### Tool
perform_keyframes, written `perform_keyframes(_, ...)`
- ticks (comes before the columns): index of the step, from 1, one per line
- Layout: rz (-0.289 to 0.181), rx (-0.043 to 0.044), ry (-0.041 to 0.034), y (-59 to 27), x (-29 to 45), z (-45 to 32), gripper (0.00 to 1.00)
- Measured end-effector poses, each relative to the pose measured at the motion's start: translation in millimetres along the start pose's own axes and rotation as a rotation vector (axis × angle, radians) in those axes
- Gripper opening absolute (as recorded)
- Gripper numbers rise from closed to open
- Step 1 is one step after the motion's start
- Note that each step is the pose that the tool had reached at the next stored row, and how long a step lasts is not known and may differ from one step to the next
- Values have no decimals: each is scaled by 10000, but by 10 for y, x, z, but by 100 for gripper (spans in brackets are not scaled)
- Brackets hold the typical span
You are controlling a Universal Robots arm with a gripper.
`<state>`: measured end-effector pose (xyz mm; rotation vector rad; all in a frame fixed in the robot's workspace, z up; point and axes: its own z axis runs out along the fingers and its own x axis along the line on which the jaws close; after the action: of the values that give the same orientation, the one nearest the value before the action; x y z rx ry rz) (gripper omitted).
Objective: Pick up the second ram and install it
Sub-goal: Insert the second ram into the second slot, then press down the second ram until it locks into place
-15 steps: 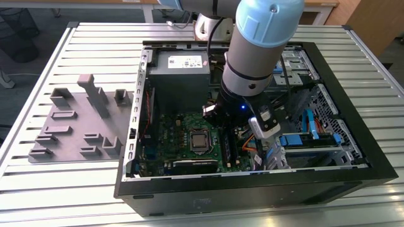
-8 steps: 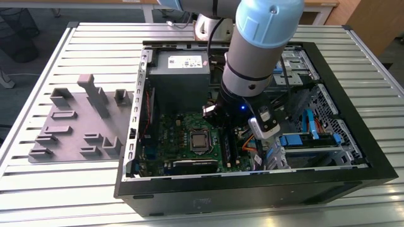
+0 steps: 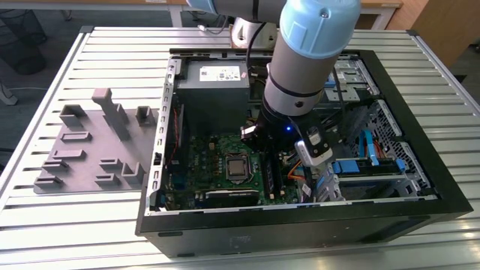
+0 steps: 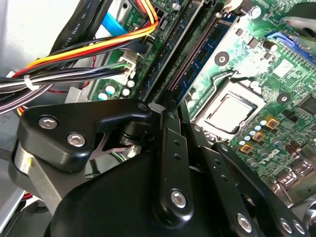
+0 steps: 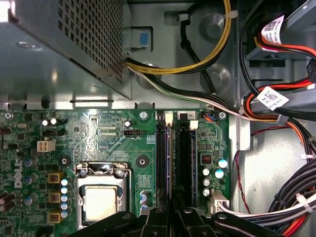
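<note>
The arm [image 3: 307, 62] reaches steeply downward, its end effector [image 5: 172, 217] lowered, linkages drawn together.

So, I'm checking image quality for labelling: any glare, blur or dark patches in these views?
Exterior view: blue light glows on the arm's wrist, case interior shadowed. Second wrist view: black end effector linkage looms soft-focused. First wrist view: silver processor lid reflects mildly.

On the desk [image 3: 90, 236] we see the computer case [image 3: 420, 191] toward the exterior view's right edge and the holder tray [image 3: 90, 152] just beside it, toward the left edge. Inside the case lies the motherboard [image 3: 217, 163], with the power supply [image 3: 213, 93] behind it.
</note>
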<state>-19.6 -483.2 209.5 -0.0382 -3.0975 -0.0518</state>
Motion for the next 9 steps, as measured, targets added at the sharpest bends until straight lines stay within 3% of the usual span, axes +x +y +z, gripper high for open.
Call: perform_keyframes(9, -1, -2, -1, -1, 0, -8, 14)
